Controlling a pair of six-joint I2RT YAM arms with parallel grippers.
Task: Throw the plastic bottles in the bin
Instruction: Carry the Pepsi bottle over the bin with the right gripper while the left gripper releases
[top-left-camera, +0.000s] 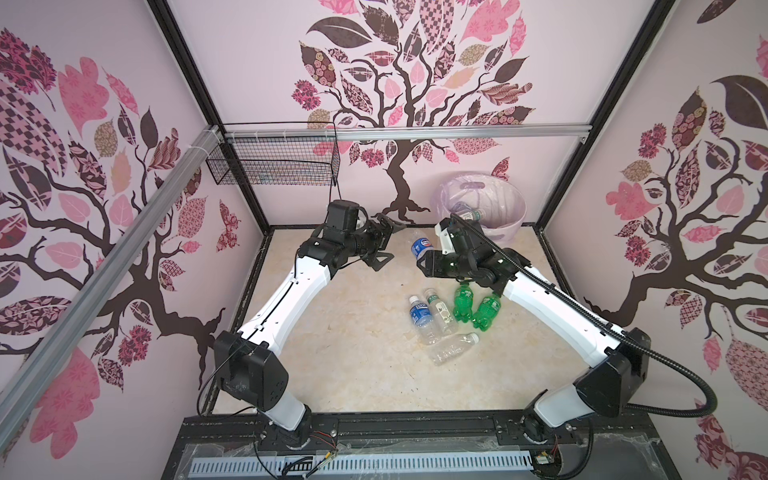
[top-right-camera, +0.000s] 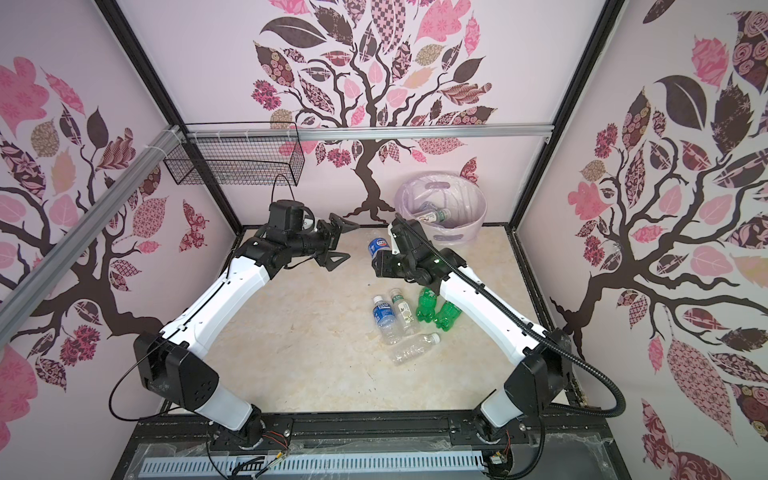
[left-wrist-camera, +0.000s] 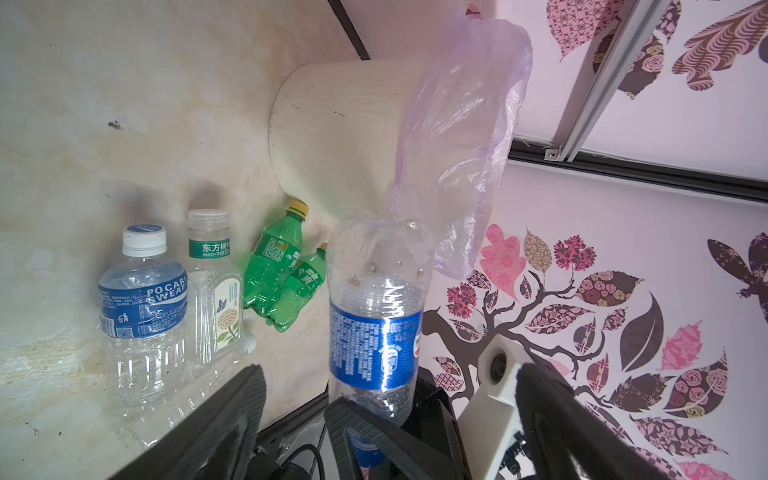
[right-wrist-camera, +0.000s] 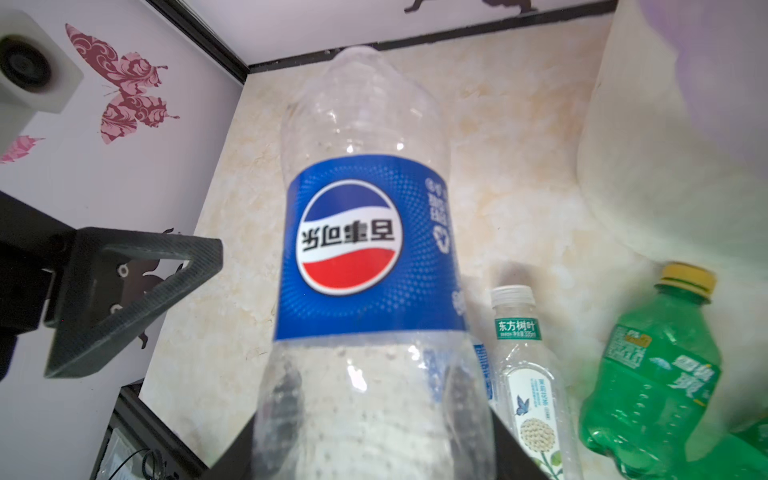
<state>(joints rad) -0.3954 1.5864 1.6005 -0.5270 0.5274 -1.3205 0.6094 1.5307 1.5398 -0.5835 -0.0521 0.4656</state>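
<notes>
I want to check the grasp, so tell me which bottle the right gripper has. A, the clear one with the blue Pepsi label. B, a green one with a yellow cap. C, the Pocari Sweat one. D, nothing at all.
A: the right gripper is closed on the clear bottle with the blue Pepsi label, while the green bottles and the Pocari bottle lie ungripped on the table.

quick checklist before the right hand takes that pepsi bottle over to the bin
1. Pepsi bottle gripped in right hand: ok.
2. Left hand open, apart from the bottle: ok.
3. Bin mouth open, room inside: ok.
4. Way from bottle to bin free: ok.
5. Five loose bottles lie off that way: ok.
6. Grip firm enough for the swing: cannot tell.
</notes>
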